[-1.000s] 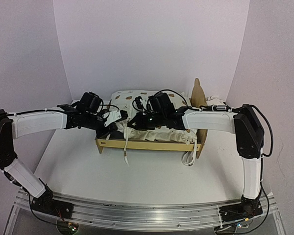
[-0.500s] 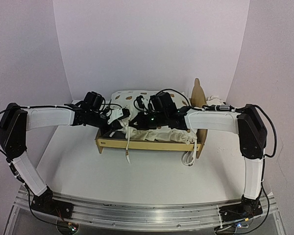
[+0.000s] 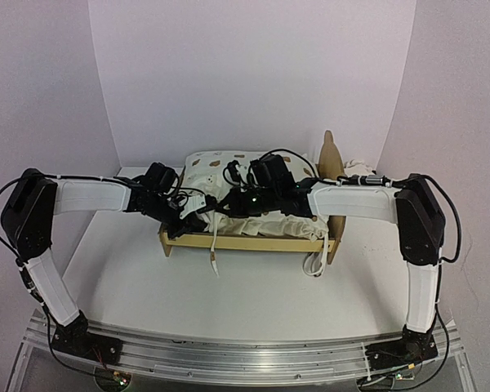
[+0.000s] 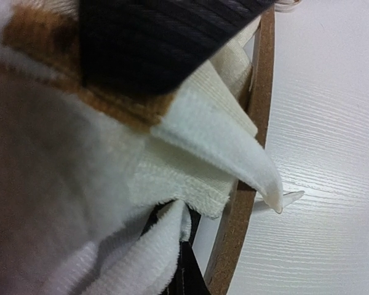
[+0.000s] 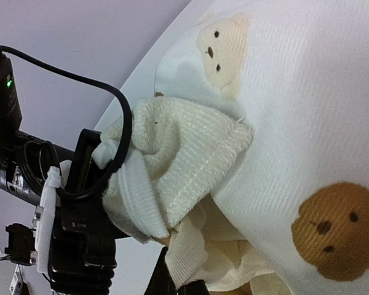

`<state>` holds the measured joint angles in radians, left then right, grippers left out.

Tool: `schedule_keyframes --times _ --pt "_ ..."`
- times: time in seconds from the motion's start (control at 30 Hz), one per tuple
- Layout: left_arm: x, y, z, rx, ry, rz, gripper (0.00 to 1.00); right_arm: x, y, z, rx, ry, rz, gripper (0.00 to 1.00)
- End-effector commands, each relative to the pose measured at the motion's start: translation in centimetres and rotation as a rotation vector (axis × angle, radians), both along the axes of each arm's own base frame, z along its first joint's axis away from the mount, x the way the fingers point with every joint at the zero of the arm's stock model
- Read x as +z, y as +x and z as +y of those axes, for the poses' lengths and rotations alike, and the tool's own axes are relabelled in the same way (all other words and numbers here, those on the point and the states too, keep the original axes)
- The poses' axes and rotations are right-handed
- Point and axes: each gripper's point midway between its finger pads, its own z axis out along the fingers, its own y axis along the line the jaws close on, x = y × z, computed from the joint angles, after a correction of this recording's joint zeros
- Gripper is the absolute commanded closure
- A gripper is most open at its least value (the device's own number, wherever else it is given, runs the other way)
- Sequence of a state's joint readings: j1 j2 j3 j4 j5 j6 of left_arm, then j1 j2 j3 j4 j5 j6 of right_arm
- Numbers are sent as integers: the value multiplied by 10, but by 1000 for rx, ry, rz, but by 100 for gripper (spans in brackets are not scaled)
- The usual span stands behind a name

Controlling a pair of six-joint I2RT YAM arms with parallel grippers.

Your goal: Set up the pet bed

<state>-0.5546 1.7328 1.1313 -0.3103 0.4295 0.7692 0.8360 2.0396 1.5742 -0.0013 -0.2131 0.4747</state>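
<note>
White table (image 3: 253, 302) with a faint wood grain, closed in by pale walls on three sides. Toward the back, standing directly on it, a low light-wood pet bed (image 3: 253, 242), long side facing forward, tall curved headboard (image 3: 330, 159) at the right end. Over the front rail, a cream tie string (image 3: 213, 260) hanging down to the tabletop near the left, and a looped string (image 3: 316, 263) at the right corner. Behind the headboard, a small pale bundle (image 3: 359, 166), too small to identify.

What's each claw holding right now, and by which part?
Both pinch the cream terry cloth: left claw its bunched left-end edge by the pet bed; right claw seemingly the fold beside it.
</note>
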Motion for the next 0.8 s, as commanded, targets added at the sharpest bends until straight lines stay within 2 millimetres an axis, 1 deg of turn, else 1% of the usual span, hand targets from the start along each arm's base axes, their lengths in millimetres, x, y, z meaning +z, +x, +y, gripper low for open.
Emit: schedule_keyframes --times 0.0,0.03,0.07,0.13,0.2,0.27,0.33,0.4,0.43,0.5,0.6,0.67,0.7,0.77 --pt "4 -42 -4 -78 -26 216 100 35 2 -3 -6 46 -57 100" --pt "6 -45 -4 -88 -31 228 100 35 2 -3 -5 47 -58 100" --pt "4 -46 -4 -88 -22 238 98 35 2 -2 -4 47 -58 100" --pt "-6 -40 0 -60 22 244 90 35 3 -1 -2 49 -58 100" --pt "-10 -32 5 -29 64 235 81 36 3 0 1 50 -57 100" --pt "-3 -27 9 -19 68 212 71 36 3 0 2 49 -56 100" --pt "12 -22 11 -30 60 174 63 36 3 -1 1 46 -59 100" --pt "26 -21 12 -58 62 152 58 36 3 -1 2 46 -60 100" --pt "30 -23 13 -75 69 155 55 36 3 -1 2 45 -58 100" --pt "38 -28 14 -110 77 151 52 34 2 -1 3 46 -51 100" --pt "38 -36 18 -145 97 158 49 31 0 2 8 47 -41 100" --pt "33 -37 22 -139 116 160 48 26 -4 4 16 40 -30 100" --pt "29 -37 23 -134 127 162 48 20 -8 4 22 24 -15 100" --pt "24 -34 27 -114 148 158 50 14 -15 7 34 13 -1 100"
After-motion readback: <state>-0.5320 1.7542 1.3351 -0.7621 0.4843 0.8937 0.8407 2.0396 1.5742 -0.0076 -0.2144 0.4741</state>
